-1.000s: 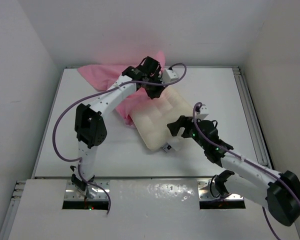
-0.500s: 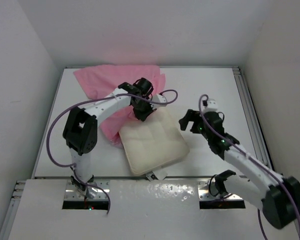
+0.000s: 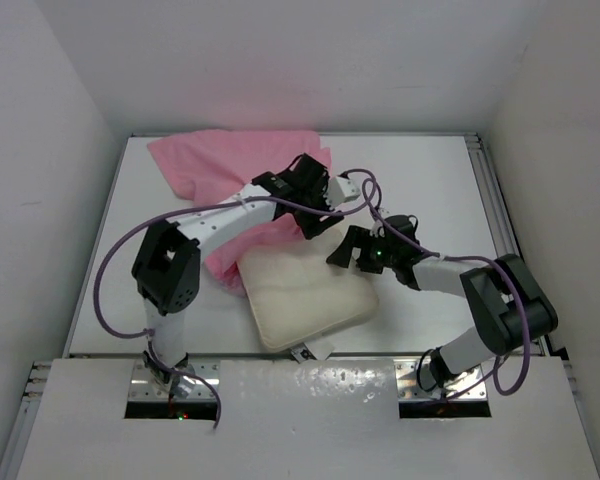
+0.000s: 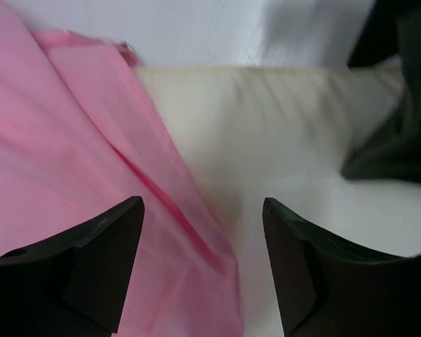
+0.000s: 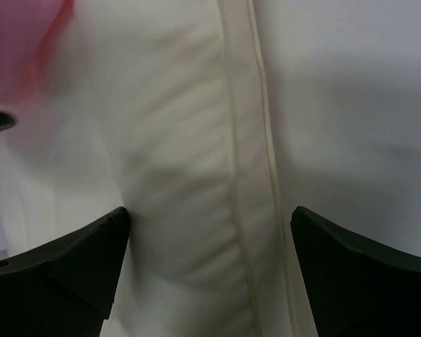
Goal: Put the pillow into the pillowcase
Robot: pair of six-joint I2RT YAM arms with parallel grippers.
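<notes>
Both pincers stand apart and empty: left pincer (image 4: 201, 207) over the pillowcase (image 3: 220, 160) edge, right pincer (image 5: 209, 210) over the pillow (image 3: 305, 295), which lies outside at the pillowcase's 5 o'clock. The thin cloth could bunch shut, blocking entry.

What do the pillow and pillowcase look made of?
Pillow: cream cloth, matte, likely a cotton-type cover over soft fill; a stitched seam and plump bulging show in the right wrist view. Pillowcase: thin pink fabric, faint sheen, soft creases; possibly satin, weave not resolvable.
</notes>
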